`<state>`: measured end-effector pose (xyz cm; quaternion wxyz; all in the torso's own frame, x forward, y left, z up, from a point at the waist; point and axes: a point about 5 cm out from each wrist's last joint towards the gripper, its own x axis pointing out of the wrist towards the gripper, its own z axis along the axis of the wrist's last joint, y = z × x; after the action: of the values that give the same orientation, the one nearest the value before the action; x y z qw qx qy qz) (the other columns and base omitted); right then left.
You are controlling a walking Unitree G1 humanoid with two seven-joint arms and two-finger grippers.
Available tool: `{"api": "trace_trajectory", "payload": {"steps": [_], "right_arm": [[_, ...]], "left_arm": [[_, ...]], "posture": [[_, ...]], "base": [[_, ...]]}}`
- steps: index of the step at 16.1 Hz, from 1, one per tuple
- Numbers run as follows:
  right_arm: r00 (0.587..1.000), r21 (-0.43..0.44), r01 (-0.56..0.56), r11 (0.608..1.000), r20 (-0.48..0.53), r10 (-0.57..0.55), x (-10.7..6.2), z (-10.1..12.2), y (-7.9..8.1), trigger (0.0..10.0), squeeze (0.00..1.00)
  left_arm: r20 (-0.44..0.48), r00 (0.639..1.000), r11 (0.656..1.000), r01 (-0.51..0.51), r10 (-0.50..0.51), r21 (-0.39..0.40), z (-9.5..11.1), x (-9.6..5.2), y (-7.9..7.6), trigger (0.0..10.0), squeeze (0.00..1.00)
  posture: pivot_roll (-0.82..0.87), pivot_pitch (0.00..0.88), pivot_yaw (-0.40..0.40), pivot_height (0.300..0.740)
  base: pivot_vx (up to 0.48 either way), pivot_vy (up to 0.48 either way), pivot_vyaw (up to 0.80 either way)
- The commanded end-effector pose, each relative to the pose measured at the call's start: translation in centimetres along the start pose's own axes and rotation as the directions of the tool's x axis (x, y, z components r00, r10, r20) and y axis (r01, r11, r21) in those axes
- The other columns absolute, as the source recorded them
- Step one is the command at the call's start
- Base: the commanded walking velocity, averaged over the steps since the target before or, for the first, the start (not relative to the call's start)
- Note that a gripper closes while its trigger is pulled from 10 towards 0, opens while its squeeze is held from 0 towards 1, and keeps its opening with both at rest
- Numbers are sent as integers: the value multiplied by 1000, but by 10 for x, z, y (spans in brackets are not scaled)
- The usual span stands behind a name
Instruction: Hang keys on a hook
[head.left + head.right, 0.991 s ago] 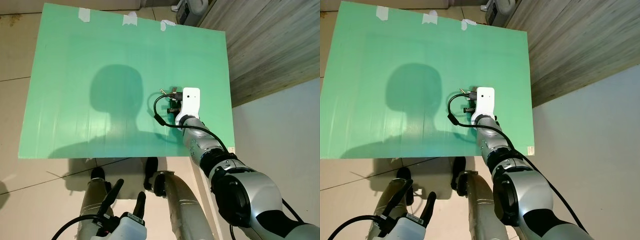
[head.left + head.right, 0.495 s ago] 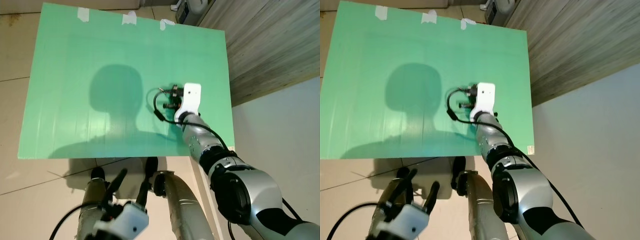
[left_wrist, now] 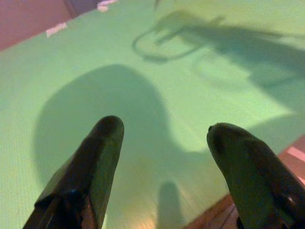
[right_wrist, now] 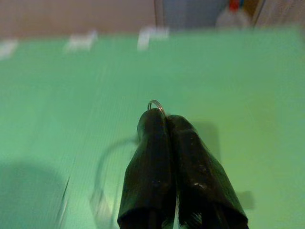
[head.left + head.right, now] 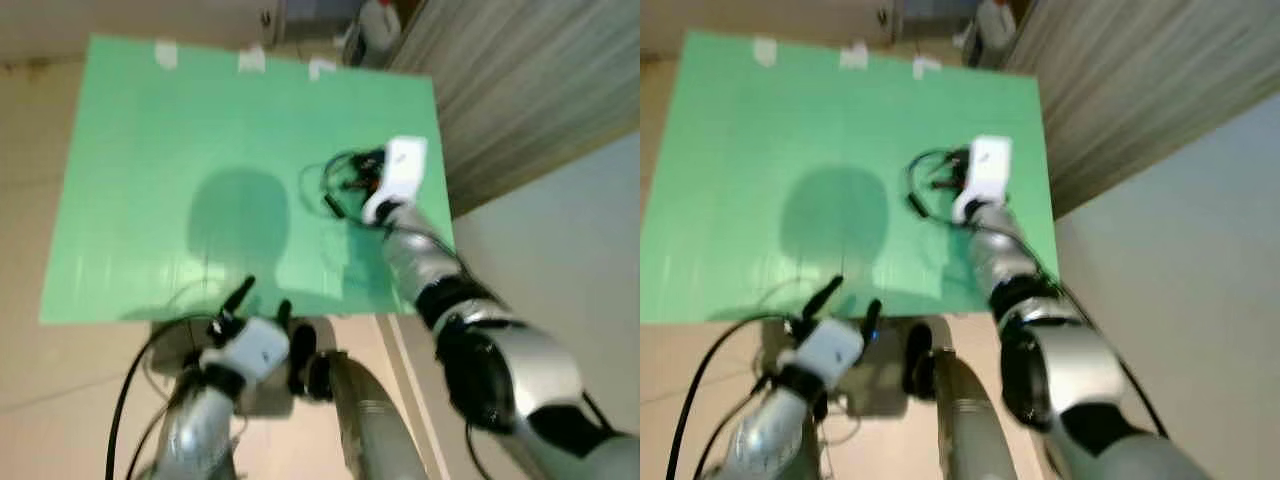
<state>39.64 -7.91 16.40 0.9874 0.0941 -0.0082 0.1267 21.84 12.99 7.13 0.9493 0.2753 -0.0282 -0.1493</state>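
My right gripper [image 4: 159,116] is shut, and a small metal key ring [image 4: 155,105] pokes out at its fingertips. In the eye views the right gripper [image 5: 354,176] reaches over the right part of a green board [image 5: 150,150], with its white wrist camera and a black cable loop [image 5: 325,195] beside it. My left gripper [image 5: 263,298] is raised at the board's near edge. It stands open [image 3: 164,133] with nothing between its fingers. The eye views are blurred.
White tape strips [image 5: 250,60] hold the board's far edge. A wood-plank wall [image 5: 520,70] and a pale wall [image 5: 580,230] run along the right. Beige floor tiles [image 5: 30,380] lie to the left. My head's shadow [image 5: 240,220] falls on the board.
The camera has shifted and blurred. My left arm has moved to the board's near edge. My right gripper has risen higher above the board, still shut.
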Motion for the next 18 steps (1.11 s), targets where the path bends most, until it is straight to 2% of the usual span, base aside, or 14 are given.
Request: {"api": "trace_trajectory", "payload": {"steps": [1,2,3,4,5,6,8,11,12,13,14,15,16,18], "right_arm": [[999,-1,20,1000,42,-20,-1,8,-14,0,0],[998,-12,23,1000,59,-22,-1,13,-19,0,0],[995,-50,14,999,99,-9,-3,22,-30,0,0],[992,-82,1,997,125,9,-5,27,-37,0,0],[988,-142,0,990,150,21,-11,30,-50,0,0],[988,-150,7,989,152,16,-12,30,-54,0,0],[983,-212,38,977,183,1,-27,28,-76,0,0],[980,-251,53,967,199,-2,-52,14,-92,0,0],[979,-233,68,970,201,-21,-60,8,-96,0,0],[980,-212,80,974,196,-38,-66,1,-97,0,780],[981,-202,79,976,191,-40,-73,-10,-92,0,1000],[983,-176,74,981,177,-43,-76,-17,-87,0,1000],[987,-186,78,979,155,-49,-92,-32,-84,0,0],[987,-175,107,979,136,-84,-107,-42,-87,0,0]], "left_arm": [[-78,997,998,21,-26,-58,-13,1,-6,10000,0],[-95,995,997,11,-18,-79,-17,7,-2,10000,0],[-121,993,992,-8,-8,-127,-25,22,5,10000,0],[-123,992,989,-17,-1,-149,-25,30,9,10000,0],[-117,993,982,-41,19,-186,-23,41,13,10000,0],[-115,993,980,-44,22,-194,-22,43,15,10000,0],[-96,994,971,-79,58,-227,-17,52,26,10000,0],[-37,994,971,-111,106,-212,-4,53,44,10000,0],[-18,993,971,-114,113,-209,0,53,49,10000,0],[-9,993,971,-113,114,-211,0,54,51,10000,0],[-6,993,968,-119,121,-221,0,58,52,10000,0],[2,994,966,-110,113,-232,1,61,52,10000,0],[67,992,973,-86,102,-217,17,67,55,10000,0],[87,992,971,-74,96,-229,25,67,57,10000,0]], "posture": [[230,223,-198,740],[210,194,-186,740],[169,147,-166,740],[151,126,-159,740],[132,99,-148,740],[122,89,-145,740],[96,54,-130,740],[81,38,-109,740],[67,29,-103,740],[48,12,-97,740],[37,0,-90,740],[37,0,-87,740],[29,0,-74,740],[16,0,-60,740]], "base": [[0,0,0],[0,0,0],[0,0,0],[0,0,0],[0,0,0],[0,0,0],[0,0,0],[0,0,0],[0,0,0],[0,0,0],[0,0,0],[0,0,0],[0,0,0],[0,0,0]]}}
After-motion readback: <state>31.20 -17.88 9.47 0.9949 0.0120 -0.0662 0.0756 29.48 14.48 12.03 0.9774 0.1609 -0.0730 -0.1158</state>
